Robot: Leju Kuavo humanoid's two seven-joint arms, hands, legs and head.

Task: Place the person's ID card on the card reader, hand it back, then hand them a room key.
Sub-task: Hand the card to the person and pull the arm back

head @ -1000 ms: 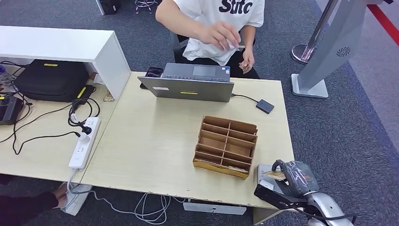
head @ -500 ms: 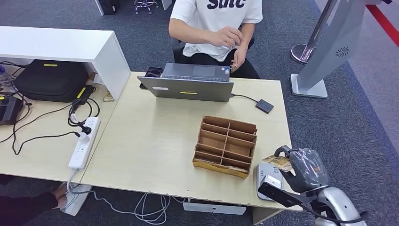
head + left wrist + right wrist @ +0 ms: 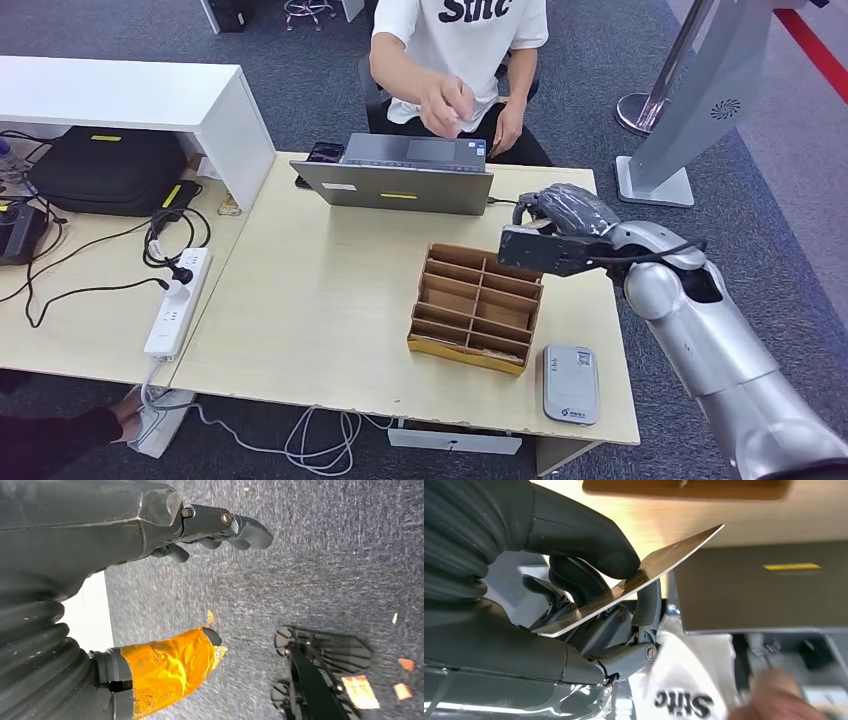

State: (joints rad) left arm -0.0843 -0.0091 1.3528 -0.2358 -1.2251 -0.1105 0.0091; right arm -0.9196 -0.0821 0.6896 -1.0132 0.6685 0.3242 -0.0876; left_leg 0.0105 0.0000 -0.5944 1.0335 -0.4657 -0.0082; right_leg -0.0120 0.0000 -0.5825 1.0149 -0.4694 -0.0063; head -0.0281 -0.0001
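My right hand [image 3: 560, 218] hovers over the far right of the table, above the far edge of the wooden organizer [image 3: 478, 308], and points toward the person [image 3: 460, 40]. In the right wrist view this hand [image 3: 569, 540] pinches a thin card [image 3: 649, 570] between thumb and fingers, edge-on toward the laptop lid. One of the person's hands [image 3: 447, 100] is raised above the laptop [image 3: 400, 182]. The grey card reader [image 3: 570, 383] lies bare at the near right corner of the table. My left hand [image 3: 115, 535] hangs over the carpet, fingers apart, holding nothing.
The light wooden table [image 3: 320, 300] has a power strip [image 3: 178, 300] with cables on its left edge. A black bag [image 3: 110, 170] sits under a white shelf [image 3: 130, 95] on the left. A grey stand [image 3: 690, 110] rises off the table's far right corner.
My right hand has lifted the card off the card reader and carried it away from me, over the organizer toward the person. The person's hand has moved above the laptop.
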